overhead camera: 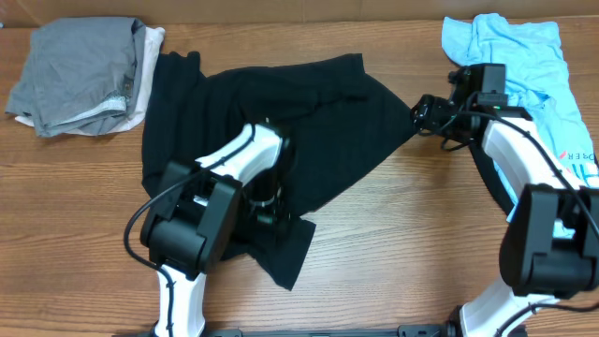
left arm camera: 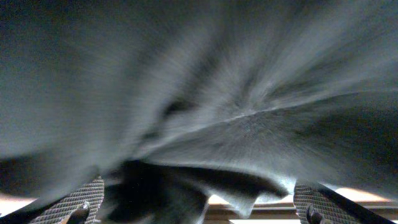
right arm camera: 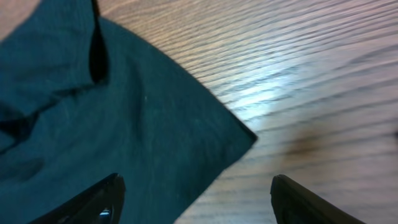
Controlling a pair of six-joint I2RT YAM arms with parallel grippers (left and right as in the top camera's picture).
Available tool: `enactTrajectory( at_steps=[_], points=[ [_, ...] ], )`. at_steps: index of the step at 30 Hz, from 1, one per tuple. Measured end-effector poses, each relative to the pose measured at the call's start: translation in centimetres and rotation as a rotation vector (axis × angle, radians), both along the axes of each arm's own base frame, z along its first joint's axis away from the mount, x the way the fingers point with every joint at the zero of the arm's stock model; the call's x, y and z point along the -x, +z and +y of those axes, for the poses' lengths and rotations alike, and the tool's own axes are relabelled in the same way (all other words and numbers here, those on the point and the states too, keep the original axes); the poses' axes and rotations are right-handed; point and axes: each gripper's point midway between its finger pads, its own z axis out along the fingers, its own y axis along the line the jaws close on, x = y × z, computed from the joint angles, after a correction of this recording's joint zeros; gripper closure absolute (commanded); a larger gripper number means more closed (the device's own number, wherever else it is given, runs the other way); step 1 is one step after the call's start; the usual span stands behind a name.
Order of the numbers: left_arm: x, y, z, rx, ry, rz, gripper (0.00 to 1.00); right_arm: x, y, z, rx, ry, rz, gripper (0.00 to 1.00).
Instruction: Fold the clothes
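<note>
The large black T-shirt (overhead camera: 281,122) lies spread and rumpled across the middle of the wooden table. My left gripper (overhead camera: 267,211) is over its lower part, and in the left wrist view its fingers (left arm camera: 196,208) stand wide apart with the blurred dark cloth (left arm camera: 205,99) filling the frame. My right gripper (overhead camera: 421,114) hovers at the shirt's right corner. In the right wrist view its fingers (right arm camera: 196,199) are open above that corner (right arm camera: 143,124), holding nothing. A grey garment (overhead camera: 75,70) over an off-white one lies at the far left. A light-blue garment (overhead camera: 529,65) lies at the far right.
The grey pile's off-white layer (overhead camera: 145,56) touches the black shirt's upper left edge. The light-blue garment lies partly under the right arm. Bare wooden table (overhead camera: 393,243) shows between the two arms at the front.
</note>
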Motion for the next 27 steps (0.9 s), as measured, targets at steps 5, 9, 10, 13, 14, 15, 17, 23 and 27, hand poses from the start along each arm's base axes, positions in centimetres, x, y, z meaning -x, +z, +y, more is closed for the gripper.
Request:
enactTrajectory(
  at_steps=[5,9,10,13,14,15,17,23,27],
  points=[
    [-5.0,6.1,-1.3,0.063,-0.014,-0.24,0.0,-0.2,-2.1,1.5,0.012,0.028,0.025,0.25],
    [-7.5,11.5,-1.7,0.127,-0.007,-0.418,0.0,0.0,-4.4,2.4,0.031,0.036,0.069,0.28],
    [-8.0,12.6,-1.7,0.14,-0.002,-0.457,0.0,0.1,-5.0,2.5,0.037,0.034,0.083,0.28],
    [-9.1,14.2,-1.5,0.157,0.011,-0.518,0.0,-0.2,-5.3,2.5,0.065,0.014,0.082,0.33],
    [-9.4,14.4,-1.4,0.158,0.016,-0.53,0.0,-0.2,-5.4,2.4,0.074,0.002,0.083,0.35],
    [-9.6,14.4,-1.4,0.16,0.019,-0.538,0.0,-0.3,-5.4,2.3,0.084,-0.008,0.084,0.37],
    [-10.0,14.4,-1.3,0.163,0.024,-0.551,0.0,-0.4,-5.6,2.0,0.108,-0.029,0.083,0.44],
    [-11.4,14.6,-1.7,0.183,0.029,-0.606,0.0,-0.6,-6.1,1.4,0.19,-0.09,0.092,0.79],
    [-12.5,14.7,-2.0,0.201,0.035,-0.649,0.0,0.4,-6.5,0.9,0.254,-0.131,0.138,0.96]
  ],
)
